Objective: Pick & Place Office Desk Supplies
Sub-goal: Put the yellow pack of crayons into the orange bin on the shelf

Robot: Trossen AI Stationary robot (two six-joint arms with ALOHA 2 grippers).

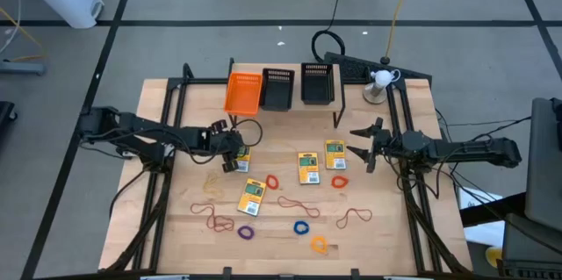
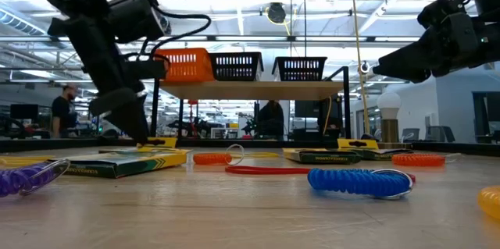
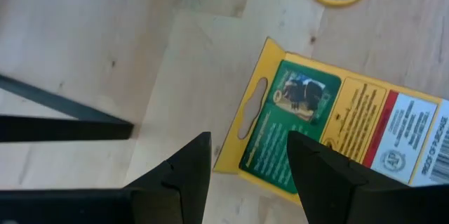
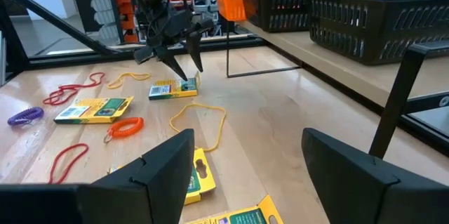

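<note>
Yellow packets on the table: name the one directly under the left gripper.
The leftmost packet, just below the orange tray. The open left gripper hangs right over it; the other three lie farther right, toward the table's middle and the right gripper.

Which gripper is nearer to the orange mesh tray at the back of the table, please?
The left. The left gripper hangs open over a packet just in front of the orange tray, while the right gripper waits open over the table's right side, well away from it.

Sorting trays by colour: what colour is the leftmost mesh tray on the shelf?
Orange; the leftmost tray shows best in the high view.
</note>
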